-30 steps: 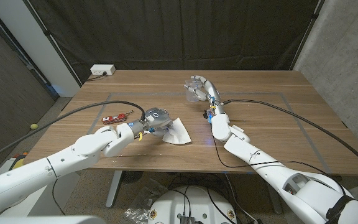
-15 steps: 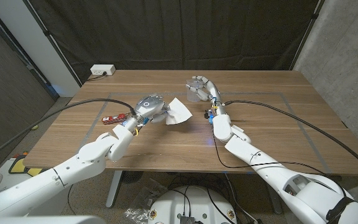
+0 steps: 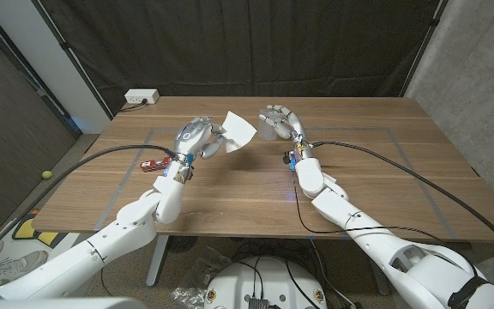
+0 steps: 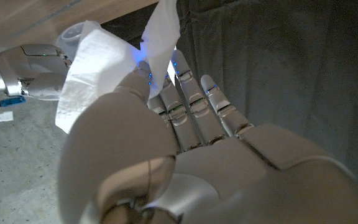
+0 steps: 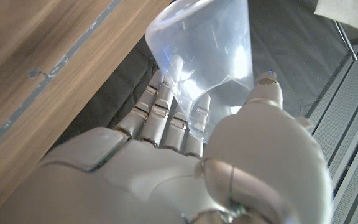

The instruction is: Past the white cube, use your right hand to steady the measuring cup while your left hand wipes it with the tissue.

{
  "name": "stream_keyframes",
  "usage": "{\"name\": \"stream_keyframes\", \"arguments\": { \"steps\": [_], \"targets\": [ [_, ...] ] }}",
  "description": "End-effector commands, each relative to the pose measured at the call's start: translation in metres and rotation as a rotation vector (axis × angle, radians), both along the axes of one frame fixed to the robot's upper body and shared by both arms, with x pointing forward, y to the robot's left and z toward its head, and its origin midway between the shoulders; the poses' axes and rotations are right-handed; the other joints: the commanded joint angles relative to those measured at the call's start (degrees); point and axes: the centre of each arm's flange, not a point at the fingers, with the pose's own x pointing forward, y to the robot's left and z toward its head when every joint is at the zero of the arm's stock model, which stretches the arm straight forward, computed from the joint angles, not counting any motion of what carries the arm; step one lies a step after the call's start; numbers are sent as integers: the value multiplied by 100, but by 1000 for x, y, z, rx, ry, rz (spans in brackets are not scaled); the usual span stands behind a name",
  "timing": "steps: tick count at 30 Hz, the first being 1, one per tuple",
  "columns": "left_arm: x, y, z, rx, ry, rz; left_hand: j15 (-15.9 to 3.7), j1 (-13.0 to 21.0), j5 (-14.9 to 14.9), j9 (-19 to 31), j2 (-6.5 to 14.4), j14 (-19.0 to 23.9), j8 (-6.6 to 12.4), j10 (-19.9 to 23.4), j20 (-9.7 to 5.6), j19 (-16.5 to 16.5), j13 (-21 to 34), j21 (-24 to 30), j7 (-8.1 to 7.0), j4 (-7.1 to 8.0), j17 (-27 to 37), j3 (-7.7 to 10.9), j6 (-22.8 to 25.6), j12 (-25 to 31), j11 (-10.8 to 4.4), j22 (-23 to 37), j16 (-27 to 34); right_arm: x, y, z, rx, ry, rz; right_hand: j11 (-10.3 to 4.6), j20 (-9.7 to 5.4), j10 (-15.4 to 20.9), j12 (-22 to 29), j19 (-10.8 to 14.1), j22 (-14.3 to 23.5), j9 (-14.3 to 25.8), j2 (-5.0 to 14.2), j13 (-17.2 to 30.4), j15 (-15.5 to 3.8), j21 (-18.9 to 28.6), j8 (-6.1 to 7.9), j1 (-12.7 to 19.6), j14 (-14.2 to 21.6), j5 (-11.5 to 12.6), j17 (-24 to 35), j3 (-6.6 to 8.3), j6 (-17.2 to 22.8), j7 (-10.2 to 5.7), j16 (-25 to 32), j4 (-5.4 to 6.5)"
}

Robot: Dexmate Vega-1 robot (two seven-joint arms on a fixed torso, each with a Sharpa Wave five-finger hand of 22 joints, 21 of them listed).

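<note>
- The left hand (image 3: 194, 137) is raised over the far left part of the worktop (image 3: 376, 184), pinching a white tissue (image 3: 237, 132) at its fingertips; the tissue sticks up and out toward the middle, clear of the wood.
- From the left wrist, the tissue (image 4: 104, 68) drapes over the thumb side of that hand (image 4: 185, 155), with the other fingers (image 4: 194, 106) stretched out straight beside it.
- The right hand (image 3: 280, 121) is lifted at the far centre of the worktop, fingers wrapped around a clear plastic measuring cup (image 3: 273, 125).
- From the right wrist, the measuring cup (image 5: 207, 56) sits against the fingers (image 5: 160, 106) with the thumb (image 5: 263, 87) pressing its other side, its open rim pointing away from the palm.
- The tissue and the cup are near each other but apart, a small gap of worktop showing between them.
- A small red object (image 3: 154, 163) lies on the worktop beside the left forearm; I cannot tell what it is.
- A black cable (image 3: 376, 148) trails across the worktop from the right wrist toward the right edge.
- A white power strip (image 3: 141, 97) sits at the far left corner.
</note>
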Motion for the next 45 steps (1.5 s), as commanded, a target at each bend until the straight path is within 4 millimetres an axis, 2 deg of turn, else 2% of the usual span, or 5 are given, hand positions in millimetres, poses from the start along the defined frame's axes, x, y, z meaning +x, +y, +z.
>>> {"name": "stream_keyframes", "arguments": {
  "steps": [1,13,27,45],
  "targets": [
    [8,1,8,-207,-14,-118,-602,66,18,15,19,78,-35,134,-11,44,220,48,156,7,37,-25,157,90,-133,16,-25,-6,2,-1,80,15,168,-10,-486,71,-8,21,15,10,16,10,-908,33,35,44,63,-8,37,-62,76,4,32,-14],
    [27,-8,18,-278,-27,-186,-602,92,22,20,12,100,-81,52,-2,66,345,105,166,32,93,-40,170,186,-127,26,-80,-17,11,0,99,16,296,-9,-486,132,-11,33,17,14,41,31,-912,84,50,68,125,-9,81,-104,112,7,59,-6],
    [44,-21,30,-297,28,-254,-586,117,29,23,-1,78,-118,-19,26,37,459,145,166,52,137,-51,204,274,-128,33,-165,-25,25,5,82,-6,368,-11,-488,155,-30,35,18,19,64,54,-909,132,60,83,152,-11,115,-149,135,7,61,7],
    [59,-27,49,-245,317,-454,-586,82,141,34,-62,-325,-184,-237,171,-184,608,129,-2,116,160,-88,227,289,-132,40,-459,-20,27,9,79,-8,363,-1,-498,128,-81,-2,17,22,78,85,-905,183,42,90,130,-15,144,-224,97,17,22,28]
  ]
}}
